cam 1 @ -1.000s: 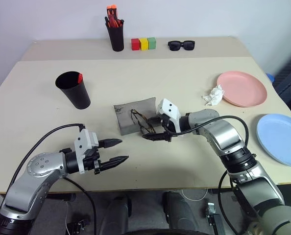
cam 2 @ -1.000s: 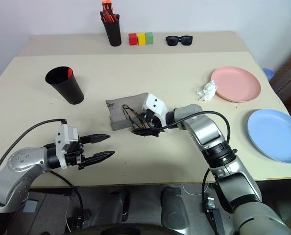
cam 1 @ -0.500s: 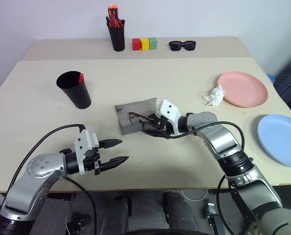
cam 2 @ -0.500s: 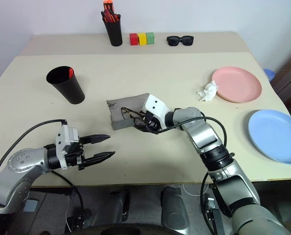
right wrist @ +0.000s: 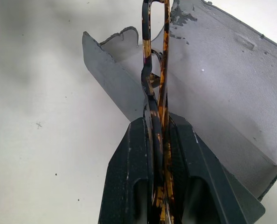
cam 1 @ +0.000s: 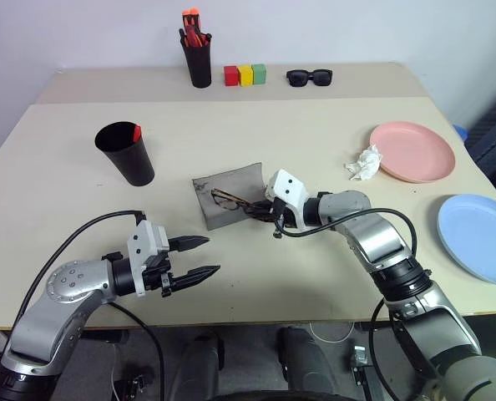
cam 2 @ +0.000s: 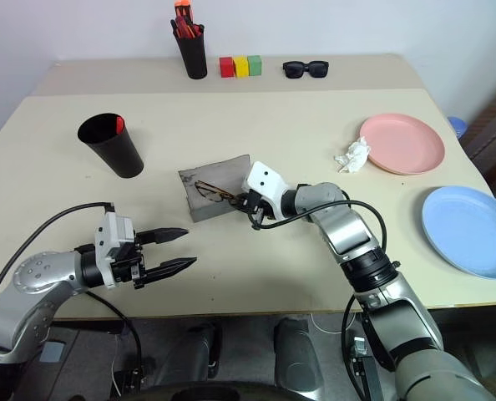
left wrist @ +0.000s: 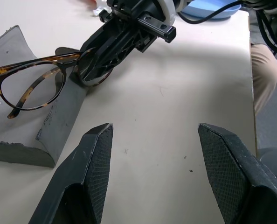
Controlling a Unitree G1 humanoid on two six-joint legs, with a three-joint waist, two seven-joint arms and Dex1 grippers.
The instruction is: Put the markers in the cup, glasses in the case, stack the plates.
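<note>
The tortoiseshell glasses lie partly over the open grey case at mid-table. My right gripper is shut on the glasses' near end, and the right wrist view shows the frame pinched between the fingers above the case. My left gripper hovers open and empty over bare table, in front and left of the case. The black cup stands at the left with a marker's red end at its rim. The pink plate and blue plate lie apart at the right.
A crumpled tissue rests beside the pink plate. Along the back stand a black pen holder with orange-capped pens, three coloured blocks and black sunglasses. The blue plate sits near the table's right edge.
My right gripper has gone from open to shut on the glasses, which have shifted left, further over the case. The left arm has stayed still.
</note>
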